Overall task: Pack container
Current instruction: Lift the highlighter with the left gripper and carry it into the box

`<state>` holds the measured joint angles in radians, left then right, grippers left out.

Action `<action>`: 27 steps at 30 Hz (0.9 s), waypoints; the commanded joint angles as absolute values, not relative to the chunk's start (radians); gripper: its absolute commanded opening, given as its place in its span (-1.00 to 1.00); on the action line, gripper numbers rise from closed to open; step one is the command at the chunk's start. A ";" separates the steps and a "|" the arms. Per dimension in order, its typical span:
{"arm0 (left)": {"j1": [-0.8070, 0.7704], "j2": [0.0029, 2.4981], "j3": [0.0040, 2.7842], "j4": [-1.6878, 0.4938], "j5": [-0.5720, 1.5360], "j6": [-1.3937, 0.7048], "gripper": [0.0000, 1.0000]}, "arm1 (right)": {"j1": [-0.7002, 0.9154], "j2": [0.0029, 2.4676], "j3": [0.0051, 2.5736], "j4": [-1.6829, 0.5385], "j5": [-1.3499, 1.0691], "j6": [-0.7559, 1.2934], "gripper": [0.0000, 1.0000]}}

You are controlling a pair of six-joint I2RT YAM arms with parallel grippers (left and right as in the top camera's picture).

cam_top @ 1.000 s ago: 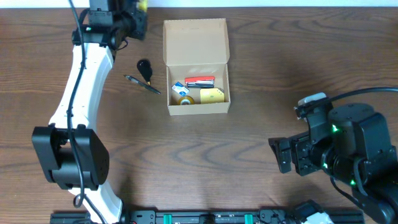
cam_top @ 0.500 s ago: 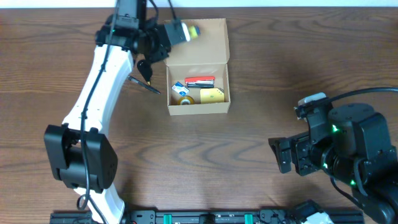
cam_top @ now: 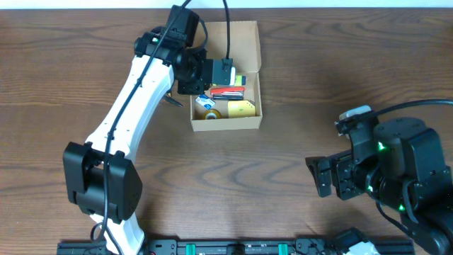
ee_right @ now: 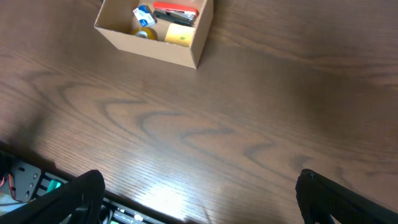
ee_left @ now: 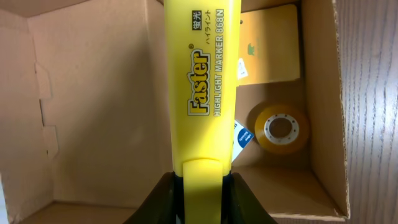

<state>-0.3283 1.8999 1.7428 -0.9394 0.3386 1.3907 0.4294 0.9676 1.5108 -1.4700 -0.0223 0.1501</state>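
Note:
The container (cam_top: pixel 226 125) is an open tan cardboard box at the back middle of the table, its flap lid (cam_top: pixel 244 39) folded back. My left gripper (ee_left: pixel 202 182) is shut on a yellow highlighter (ee_left: pixel 202 93) and hovers over the box's open top (cam_top: pixel 221 72). The highlighter points into the box. Below it lie a tape roll (ee_left: pixel 281 127) and a yellow note pad (ee_left: pixel 270 46). A red item (cam_top: pixel 228 91) also lies inside. My right gripper (ee_right: pixel 199 199) stands open and empty over bare table at the front right (cam_top: pixel 322 177).
The end of a dark pen (cam_top: pixel 173 101) shows on the table just left of the box, mostly under my left arm (cam_top: pixel 131 99). The right wrist view has the box (ee_right: pixel 155 46) at its far upper left. The table's front edge runs in front of my right gripper.
My left arm has swung from the table's back left corner rightwards, carrying the highlighter over the box. The right arm has not moved.

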 commanded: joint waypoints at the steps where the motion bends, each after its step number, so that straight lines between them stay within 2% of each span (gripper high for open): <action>1: -0.321 1.892 1.744 -0.945 0.326 1.415 -0.89 | 0.422 0.967 1.524 -1.471 -0.012 0.141 0.99; 27: -0.321 2.094 1.737 -0.809 0.252 1.405 -0.88 | 0.422 0.967 1.524 -1.471 -0.012 0.141 0.99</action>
<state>-0.3256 2.0647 1.7412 -0.8143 0.2676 1.4143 0.4294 0.9676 1.5108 -1.4704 -0.0219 0.1493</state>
